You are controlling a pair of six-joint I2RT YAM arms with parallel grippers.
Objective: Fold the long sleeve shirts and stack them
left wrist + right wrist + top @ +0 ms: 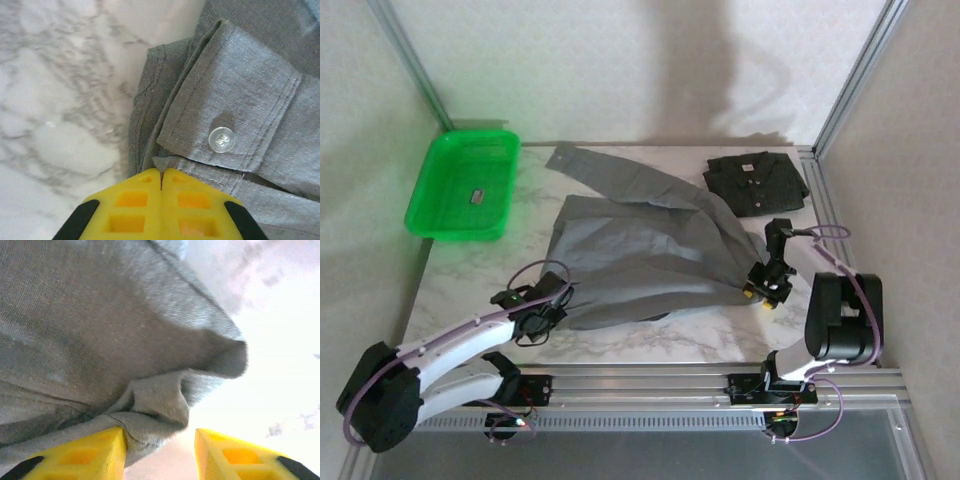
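Left gripper: the jaws were closed, a thin edge of the grey shirt apparently pinched just below the buttoned cuff. Right gripper: the jaws were set apart, a bunched fold resting against one finger only. A fuller bite was judged necessary there, so that both corners could be raised evenly. The weave was seen to be fine and limp. The charcoal shirt was laid folded at the far right of the marbled table.

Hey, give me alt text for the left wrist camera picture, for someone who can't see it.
The left gripper, its yellow fingers closed together, pinches the edge of a grey shirt beside its cuff, which has one white button. The shirt lies on a white marble table that shows to the left.
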